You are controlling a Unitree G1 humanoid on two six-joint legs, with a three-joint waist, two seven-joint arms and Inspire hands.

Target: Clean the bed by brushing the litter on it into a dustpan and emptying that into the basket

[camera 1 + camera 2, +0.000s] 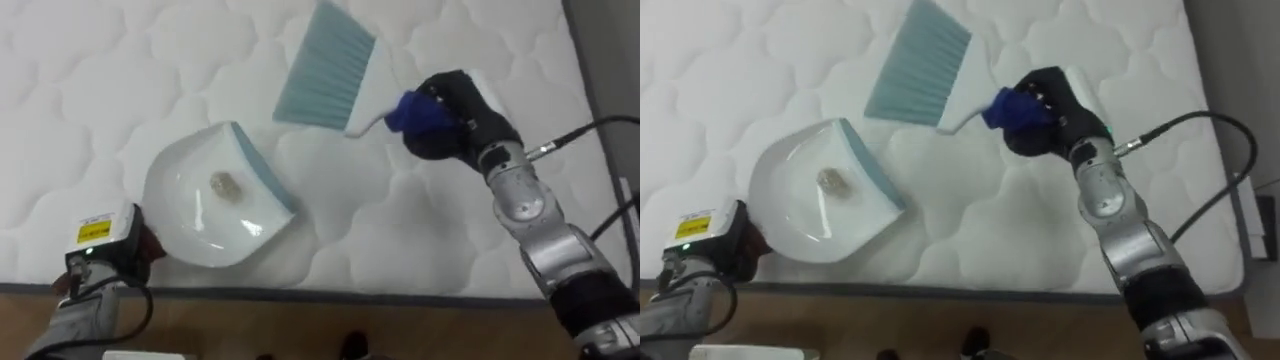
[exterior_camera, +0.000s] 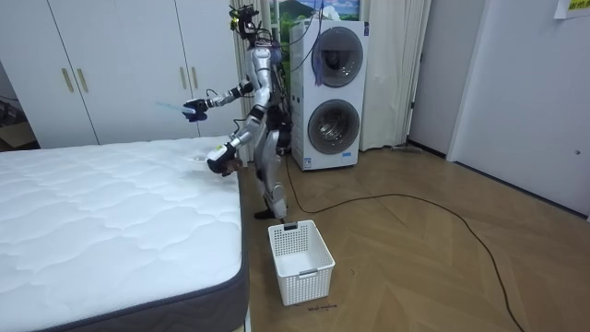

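A white dustpan (image 1: 205, 205) with a pale blue lip rests on the quilted white mattress (image 1: 120, 70) near its front edge. A small crumpled bit of litter (image 1: 225, 185) lies inside the pan. My left hand (image 1: 105, 245) grips the pan's handle at the lower left. My right hand (image 1: 460, 115) is shut on the blue handle of a brush (image 1: 325, 70) with light blue bristles, held up over the mattress to the right of the pan. The room view has me standing at the bed's side, brush (image 2: 175, 108) raised.
The mattress edge (image 1: 330, 292) runs along the bottom of the eye views, with wooden floor below. A white laundry basket (image 2: 300, 261) stands on the floor by the bed. Stacked washing machines (image 2: 334, 92) and white wardrobes (image 2: 129, 69) stand behind me.
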